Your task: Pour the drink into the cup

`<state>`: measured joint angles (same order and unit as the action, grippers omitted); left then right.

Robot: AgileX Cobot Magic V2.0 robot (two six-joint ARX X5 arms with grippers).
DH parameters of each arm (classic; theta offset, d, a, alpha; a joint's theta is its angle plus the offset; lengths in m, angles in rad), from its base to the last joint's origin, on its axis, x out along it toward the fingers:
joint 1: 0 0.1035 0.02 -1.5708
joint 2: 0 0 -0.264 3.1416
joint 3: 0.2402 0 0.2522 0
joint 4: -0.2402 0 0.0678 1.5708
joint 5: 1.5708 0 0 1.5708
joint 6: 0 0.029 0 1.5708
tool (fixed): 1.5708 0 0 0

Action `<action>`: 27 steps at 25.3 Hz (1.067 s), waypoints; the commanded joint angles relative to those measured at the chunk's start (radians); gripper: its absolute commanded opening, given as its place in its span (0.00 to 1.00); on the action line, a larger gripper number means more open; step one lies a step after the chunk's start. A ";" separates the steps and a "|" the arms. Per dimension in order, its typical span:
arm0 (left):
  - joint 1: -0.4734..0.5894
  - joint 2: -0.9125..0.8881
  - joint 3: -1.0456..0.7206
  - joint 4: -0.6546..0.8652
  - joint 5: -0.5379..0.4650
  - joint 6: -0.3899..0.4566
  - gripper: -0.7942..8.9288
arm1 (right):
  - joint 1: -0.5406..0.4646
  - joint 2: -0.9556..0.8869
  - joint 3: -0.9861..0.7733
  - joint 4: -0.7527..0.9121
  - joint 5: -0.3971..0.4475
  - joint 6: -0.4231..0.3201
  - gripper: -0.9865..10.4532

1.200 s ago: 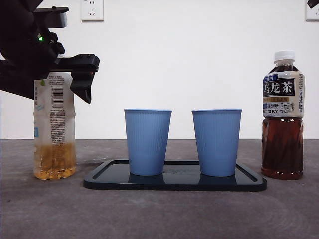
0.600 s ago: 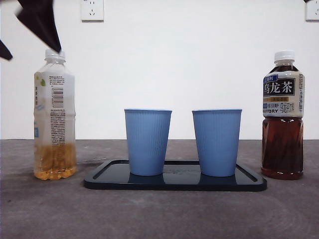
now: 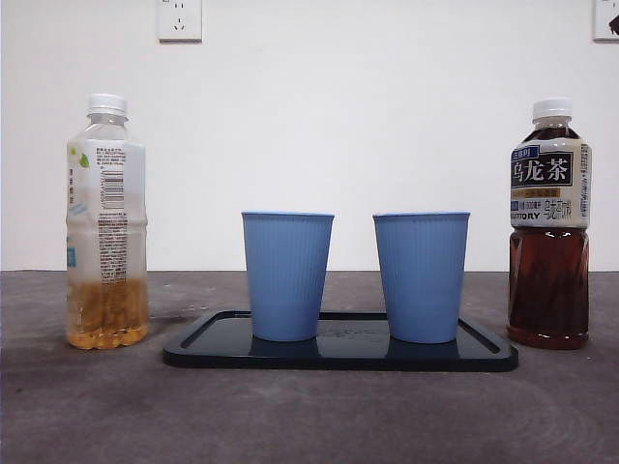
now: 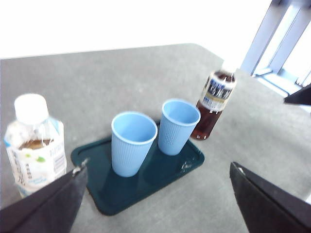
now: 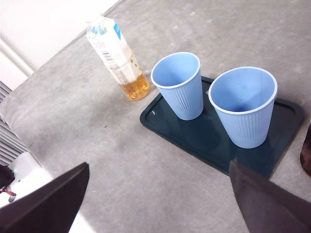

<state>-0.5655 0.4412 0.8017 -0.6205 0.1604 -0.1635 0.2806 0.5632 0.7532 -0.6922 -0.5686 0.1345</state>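
Two blue cups stand upright and side by side on the tray (image 3: pixel 203 353), the left cup (image 3: pixel 286 275) and right cup (image 3: pixel 421 276) just apart, mouths up and ready to be filled. The juice bottle (image 3: pixel 106 222), capped and holding only a little amber drink, stands on the table (image 3: pixel 309 416) well apart on one side of the tray; the tea bottle (image 3: pixel 549 224), capped and mostly full, stands near the other side. That likely leaves each arm a bottle on its own side. Both arms are high above. The left gripper (image 4: pixel 155 194) has its jaws spread wide and holds nothing; the right gripper (image 5: pixel 158 204) is equally wide and empty.
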 commanded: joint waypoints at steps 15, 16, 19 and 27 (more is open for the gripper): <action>-0.004 0.014 0.018 -0.063 -0.002 0.021 0.09 | 0.004 0.003 0.013 0.004 0.008 -0.012 0.11; -0.004 0.014 0.018 -0.063 -0.002 0.021 0.09 | 0.004 0.003 0.013 0.004 0.008 -0.012 0.11; -0.004 0.014 0.018 -0.063 -0.002 0.021 0.09 | 0.004 0.003 0.013 0.004 0.008 -0.012 0.11; 0.003 0.013 0.006 -0.038 -0.002 0.021 0.09 | 0.004 0.003 0.013 0.004 0.008 -0.012 0.11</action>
<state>-0.5610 0.4519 0.8009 -0.6807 0.1600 -0.1547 0.2806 0.5632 0.7532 -0.6979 -0.5602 0.1333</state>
